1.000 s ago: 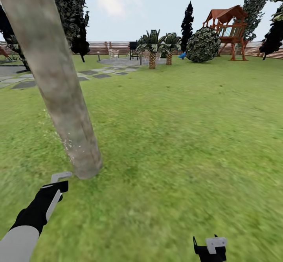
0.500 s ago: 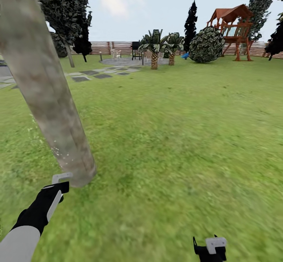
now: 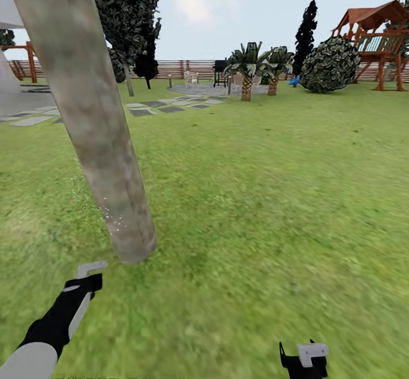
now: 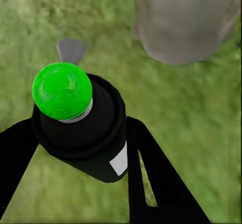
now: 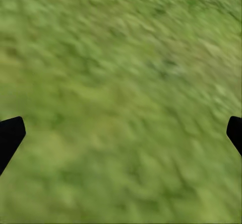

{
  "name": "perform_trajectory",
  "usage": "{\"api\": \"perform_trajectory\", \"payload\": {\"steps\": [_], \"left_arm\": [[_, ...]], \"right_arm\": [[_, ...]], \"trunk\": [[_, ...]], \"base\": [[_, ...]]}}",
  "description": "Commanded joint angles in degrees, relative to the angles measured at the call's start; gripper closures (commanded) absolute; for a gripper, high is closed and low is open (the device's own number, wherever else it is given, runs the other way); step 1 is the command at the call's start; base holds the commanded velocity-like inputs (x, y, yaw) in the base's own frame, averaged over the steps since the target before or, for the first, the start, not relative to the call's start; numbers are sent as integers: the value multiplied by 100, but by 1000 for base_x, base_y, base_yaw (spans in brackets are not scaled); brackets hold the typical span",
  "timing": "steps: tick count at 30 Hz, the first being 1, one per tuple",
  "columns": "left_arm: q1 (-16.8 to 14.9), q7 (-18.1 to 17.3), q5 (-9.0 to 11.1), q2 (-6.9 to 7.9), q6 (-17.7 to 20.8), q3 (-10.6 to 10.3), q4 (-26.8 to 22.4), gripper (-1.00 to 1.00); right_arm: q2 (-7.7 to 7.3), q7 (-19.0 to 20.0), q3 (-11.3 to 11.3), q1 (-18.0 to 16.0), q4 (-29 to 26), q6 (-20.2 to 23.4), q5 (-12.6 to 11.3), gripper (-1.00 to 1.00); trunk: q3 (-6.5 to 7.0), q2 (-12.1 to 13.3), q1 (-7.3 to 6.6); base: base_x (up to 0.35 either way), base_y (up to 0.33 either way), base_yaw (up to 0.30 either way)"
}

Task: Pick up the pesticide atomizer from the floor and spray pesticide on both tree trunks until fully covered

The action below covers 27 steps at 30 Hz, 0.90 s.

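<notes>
1. Left tool (image 4: 75, 148) is clamped on the pesticide atomizer (image 4: 83, 128) — a dark bottle with a bright green round cap and a small white label, sitting between the two black fingers (image 4: 156, 183) in the left wrist view.
2. In the head view the left tool (image 3: 88, 274) hangs low over the grass, just short of the base of the tree trunk (image 3: 96, 123); the atomizer itself is too small to make out there.
3. The trunk is a thick grey-brown, beige-mottled column that leans in the picture, with its foot on the floor (image 3: 255, 208).
4. The pesticide (image 3: 113, 220) shows as fine white specks on the lower trunk and on the grass just beside it.
5. Right tool (image 3: 304, 359) sits low at the picture's bottom edge, well apart from the trunk — in the right wrist view its dark fingertips (image 5: 10, 136) stand wide apart with nothing but grass between, so spread and holding nothing.
6. Far back: wooden fence (image 3: 193, 67), grey stepping stones (image 3: 165, 106), round bush (image 3: 330, 63), wooden play tower (image 3: 380, 41).
</notes>
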Motion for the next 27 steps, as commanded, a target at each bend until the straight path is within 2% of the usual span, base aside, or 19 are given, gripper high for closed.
{"api": "perform_trajectory", "payload": {"steps": [1, 2, 5, 10, 21, 27], "left_arm": [[-19, 0, -29, -133, 1, -19, -4, 100], [-33, -3, -26, -227, 0, -30, -23, 100], [-41, -6, -27, -348, 4, -72, -77, 100], [0, 15, -29, -347, 13, -121, -236, 100], [9, 59, -44, -365, 16, -106, -224, 100], [9, 59, -45, -360, 16, -112, -233, 100]], "right_arm": [[0, 0, 0, 0, 0, 0, -2, -100], [0, 0, 0, 1, 0, 0, 1, -100], [-3, 0, 0, 2, 0, 0, 1, -100], [-9, 0, 0, 3, 0, 0, 3, -100], [-9, -9, -8, 0, -17, 0, -6, -100], [-4, -9, -8, 1, -14, 0, -6, -100]], "trunk": [[0, 0, 0], [0, 0, 0], [0, 0, 0], [0, 0, 0], [0, 0, 0], [0, 0, 0]], "base": [[0, 0, 50], [0, 0, 26], [0, 0, 8], [80, -101, 0], [69, -253, 3], [124, -246, 203]]}}
